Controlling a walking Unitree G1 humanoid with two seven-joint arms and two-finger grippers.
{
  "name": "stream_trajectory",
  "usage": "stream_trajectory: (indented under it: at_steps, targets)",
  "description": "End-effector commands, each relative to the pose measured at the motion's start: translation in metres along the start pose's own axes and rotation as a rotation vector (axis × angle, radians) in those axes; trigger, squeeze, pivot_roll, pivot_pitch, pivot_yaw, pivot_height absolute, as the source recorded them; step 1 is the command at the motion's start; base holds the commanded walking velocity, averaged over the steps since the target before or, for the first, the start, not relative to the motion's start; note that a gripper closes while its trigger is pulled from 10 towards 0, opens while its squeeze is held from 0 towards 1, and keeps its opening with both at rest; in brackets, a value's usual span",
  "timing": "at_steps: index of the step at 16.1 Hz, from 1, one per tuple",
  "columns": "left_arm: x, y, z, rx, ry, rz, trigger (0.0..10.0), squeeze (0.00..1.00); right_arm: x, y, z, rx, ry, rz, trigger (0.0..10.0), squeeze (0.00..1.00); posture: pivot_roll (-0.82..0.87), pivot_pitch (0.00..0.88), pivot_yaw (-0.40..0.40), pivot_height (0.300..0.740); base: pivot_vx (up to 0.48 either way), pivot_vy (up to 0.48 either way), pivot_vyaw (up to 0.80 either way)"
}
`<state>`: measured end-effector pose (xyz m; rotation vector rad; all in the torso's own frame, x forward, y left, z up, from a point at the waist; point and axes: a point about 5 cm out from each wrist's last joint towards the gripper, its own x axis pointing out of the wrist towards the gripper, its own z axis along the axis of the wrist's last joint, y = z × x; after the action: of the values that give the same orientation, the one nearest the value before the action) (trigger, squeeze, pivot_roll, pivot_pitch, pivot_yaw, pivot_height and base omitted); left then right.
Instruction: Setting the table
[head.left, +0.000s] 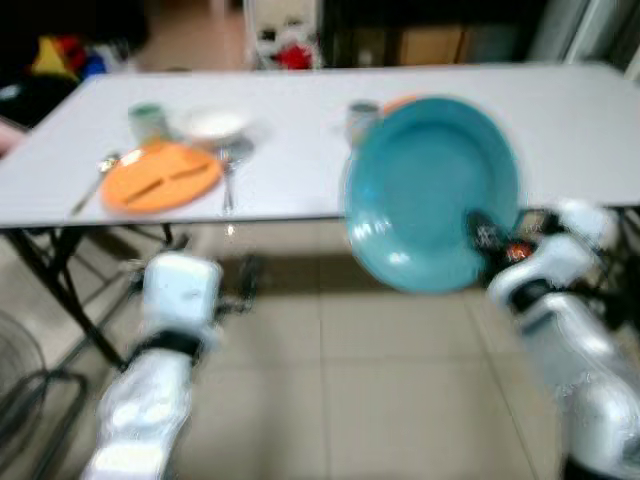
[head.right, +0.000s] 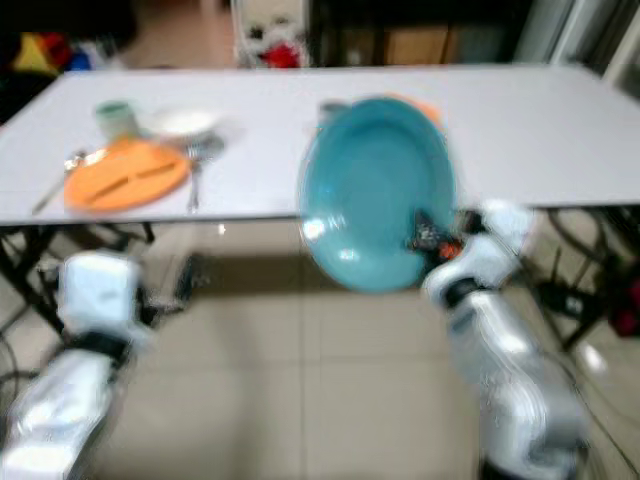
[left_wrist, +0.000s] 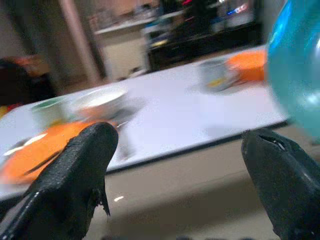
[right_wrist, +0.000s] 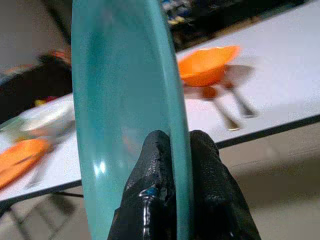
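My right gripper (right_wrist: 172, 150) pinches the teal plate's (head.left: 430, 190) rim, holding it upright before the table's (head.left: 300, 170) front edge. My left gripper (left_wrist: 175, 165) hangs wide open, holding nothing. The orange plate (head.left: 160, 178) sits near the front-left edge.

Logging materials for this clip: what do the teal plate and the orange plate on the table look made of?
Teal plate, held upright in the right pincer: glossy, with bright highlights; probably glazed ceramic or hard plastic. Orange plate: flatter, duller sheen, likely plastic; blur leaves both uncertain.
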<state>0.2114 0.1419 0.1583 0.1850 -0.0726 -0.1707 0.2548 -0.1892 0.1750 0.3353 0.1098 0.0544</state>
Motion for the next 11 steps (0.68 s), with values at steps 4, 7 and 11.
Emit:
stream_trajectory:
  at_steps: [4,7,11]
  targets:
    - [-0.002,0.011,-0.001,0.027,0.006,0.033,10.0,0.00,0.017,0.029,0.001,0.241,0.074,0.183,10.0,0.00,-0.12,0.000,0.033,0.740,0.396,0.000,0.00]
    - [-0.002,0.009,-0.002,0.028,0.008,0.022,10.0,0.00,0.026,0.027,0.002,0.345,0.122,0.204,10.0,0.00,-0.11,0.000,0.033,0.740,0.396,0.000,0.00]
    - [-0.003,0.004,-0.002,0.029,0.014,-0.025,10.0,0.00,0.025,0.011,-0.034,0.415,0.424,0.086,10.0,0.00,-0.11,0.000,0.038,0.740,0.395,0.000,0.00]
